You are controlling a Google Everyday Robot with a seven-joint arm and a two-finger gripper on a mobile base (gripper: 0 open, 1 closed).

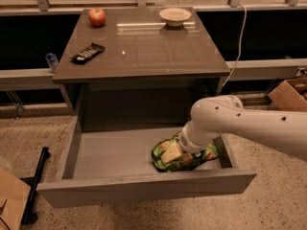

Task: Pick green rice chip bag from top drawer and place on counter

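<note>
The gripper (188, 146) sits down inside the open top drawer (110, 153), pressed onto the green rice chip bag (173, 158) lying at the drawer's front right, and whether it grips the bag cannot be told.

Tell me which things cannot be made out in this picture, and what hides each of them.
1. Gripper: camera view; down in the drawer at the chip bag, covered by the arm, so the grasp cannot be judged.
2. Chip bag: camera view; its upper right part lies under the arm, and its print is blurred.
3. Arm: camera view; cut off by the right edge.
</note>
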